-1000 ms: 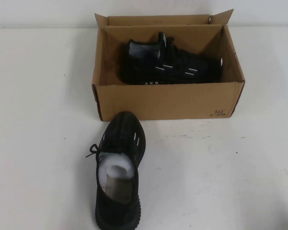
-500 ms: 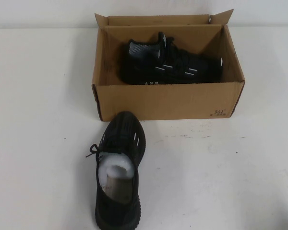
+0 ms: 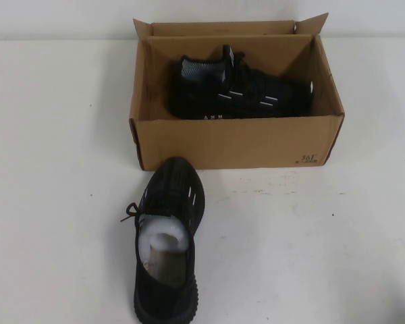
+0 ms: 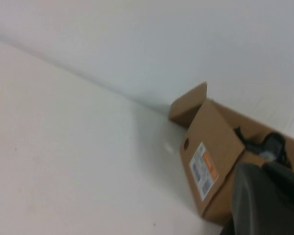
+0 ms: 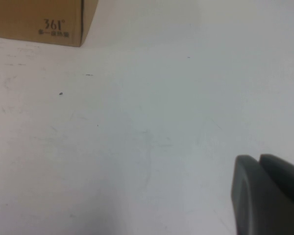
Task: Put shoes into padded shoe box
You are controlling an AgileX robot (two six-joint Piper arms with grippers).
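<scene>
One shoe [image 3: 239, 91] lies inside the box [image 3: 236, 143] near the surface's [image 3: 324, 236] far edge, the other shoe [image 3: 165, 236] rests at its near edge, and both hands, left hand [image 4: 267, 198] and right hand [image 5: 267, 196], are shut and empty.

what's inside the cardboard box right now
One black sneaker lies on its side in the box, its heel toward the robot's left. The near wall hides the floor beneath it, so no padding shows. The other sneaker sits outside, on the table.
</scene>
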